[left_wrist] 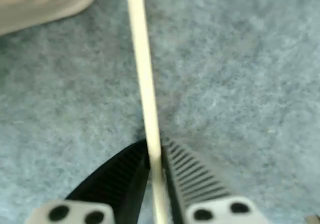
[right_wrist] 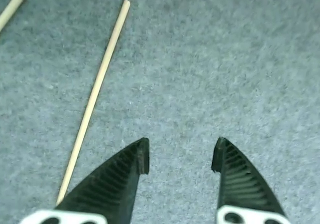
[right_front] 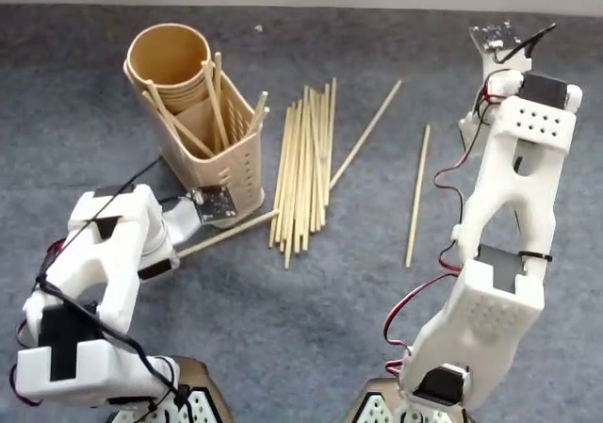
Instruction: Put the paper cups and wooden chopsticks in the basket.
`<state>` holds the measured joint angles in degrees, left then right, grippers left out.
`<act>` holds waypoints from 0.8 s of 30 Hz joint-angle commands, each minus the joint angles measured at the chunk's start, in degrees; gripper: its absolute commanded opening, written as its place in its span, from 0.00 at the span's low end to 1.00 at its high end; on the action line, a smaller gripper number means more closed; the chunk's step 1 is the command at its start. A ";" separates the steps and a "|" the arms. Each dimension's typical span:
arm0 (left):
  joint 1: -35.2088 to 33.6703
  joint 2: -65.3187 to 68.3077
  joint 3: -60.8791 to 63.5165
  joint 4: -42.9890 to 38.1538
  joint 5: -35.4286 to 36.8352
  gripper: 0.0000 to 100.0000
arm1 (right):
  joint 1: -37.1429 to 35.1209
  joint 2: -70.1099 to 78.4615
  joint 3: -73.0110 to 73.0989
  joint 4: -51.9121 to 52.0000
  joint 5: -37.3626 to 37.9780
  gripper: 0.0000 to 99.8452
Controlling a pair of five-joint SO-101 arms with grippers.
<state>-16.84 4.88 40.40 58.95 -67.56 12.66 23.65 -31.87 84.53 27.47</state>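
Observation:
A beige basket (right_front: 226,164) stands at the back left, holding stacked paper cups (right_front: 170,56) and several wooden chopsticks (right_front: 215,98). My left gripper (left_wrist: 156,146) is shut on one chopstick (left_wrist: 142,64), which lies low over the carpet beside the basket (left_wrist: 40,2); the high view shows that chopstick (right_front: 226,234) just in front of the basket. A bundle of chopsticks (right_front: 303,169) lies to the basket's right, with two loose ones (right_front: 366,133) (right_front: 417,195) further right. My right gripper (right_wrist: 180,156) hangs open above bare carpet, a single chopstick (right_wrist: 95,99) lying beside it.
Grey carpet (right_front: 311,329) covers the table. The left arm (right_front: 94,291) sits at the front left and the right arm (right_front: 499,244) stretches along the right side. Open carpet lies between the two arms at the front.

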 commanded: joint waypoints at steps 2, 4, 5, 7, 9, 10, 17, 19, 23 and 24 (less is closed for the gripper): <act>-5.76 -0.66 -5.85 -3.43 -2.37 0.00 | 0.84 -0.92 -1.98 -0.75 0.53 0.21; -6.99 -3.30 -6.11 1.49 -6.77 0.00 | 0.57 -0.84 -1.98 -0.75 0.53 0.21; -7.34 -5.23 -6.37 4.92 -8.09 0.00 | 0.48 -0.84 -1.98 -0.75 0.53 0.21; -7.52 -9.80 -6.55 11.43 -9.67 0.00 | -0.13 -0.84 -1.98 -0.57 0.44 0.21; -7.52 -14.37 -6.29 17.14 -11.52 0.00 | -0.84 -0.84 -1.98 -0.31 0.35 0.21; -7.52 -16.48 -6.29 19.78 -12.48 0.00 | -1.27 -0.84 -1.98 -0.31 0.35 0.21; -9.63 -30.29 -6.64 39.47 -21.45 0.00 | -1.98 -0.84 -1.98 -0.22 0.09 0.21; -10.95 -35.56 -6.46 41.85 -22.86 0.00 | -1.98 -0.84 -1.98 0.48 0.00 0.21; -13.23 -47.08 -7.16 41.93 -23.30 0.00 | -3.21 -0.84 -1.98 3.03 0.00 0.21; -13.67 -49.98 -7.78 41.93 -23.21 0.00 | -3.65 -0.84 -1.98 3.47 0.00 0.21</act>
<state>-28.26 -33.80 35.82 99.47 -75.65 10.90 23.65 -31.87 86.73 27.47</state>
